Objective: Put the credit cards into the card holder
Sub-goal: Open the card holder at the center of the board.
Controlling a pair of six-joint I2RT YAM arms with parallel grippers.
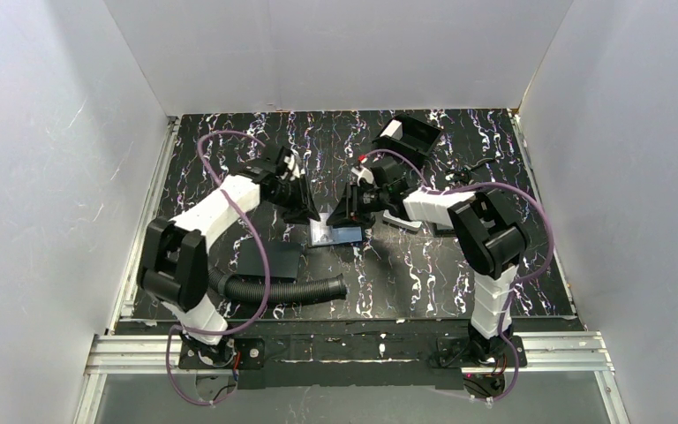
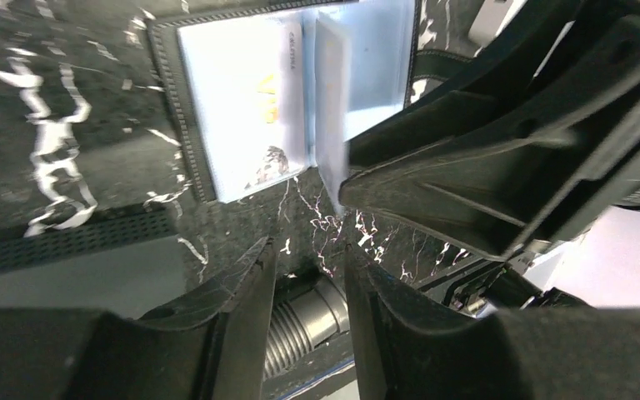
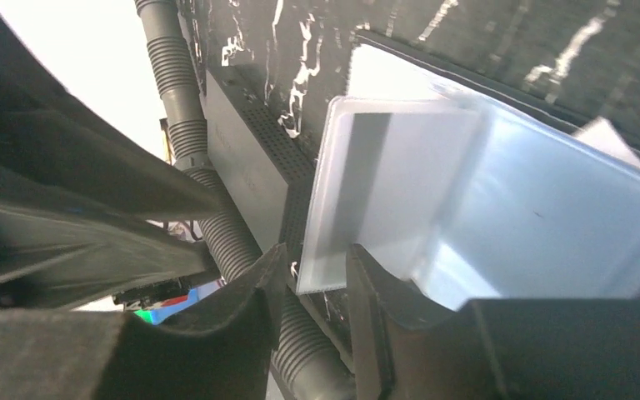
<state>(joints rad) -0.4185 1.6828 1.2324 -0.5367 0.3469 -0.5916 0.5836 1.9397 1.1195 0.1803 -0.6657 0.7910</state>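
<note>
The card holder (image 1: 335, 235) lies open on the marbled mat between both grippers, its black stitched edge (image 2: 185, 125) framing pale sleeves. A whitish credit card (image 2: 242, 100) rests flat in it. Another pale card (image 2: 331, 108) stands on edge at the fold, next to the right arm's finger (image 2: 483, 167). My left gripper (image 2: 308, 250) is open just short of the holder, with nothing between its fingers. My right gripper (image 3: 315, 258) is open, and the lower corner of the upright pale card (image 3: 383, 183) sits in the gap by the left-hand finger. A bluish sleeve (image 3: 550, 217) spreads behind it.
A flat black pad (image 1: 269, 261) lies just left of the holder, with a corrugated black hose (image 1: 291, 290) curving along the near side. A black open box (image 1: 410, 132) stands at the back. A grey object (image 1: 403, 223) lies under the right arm. White walls enclose the mat.
</note>
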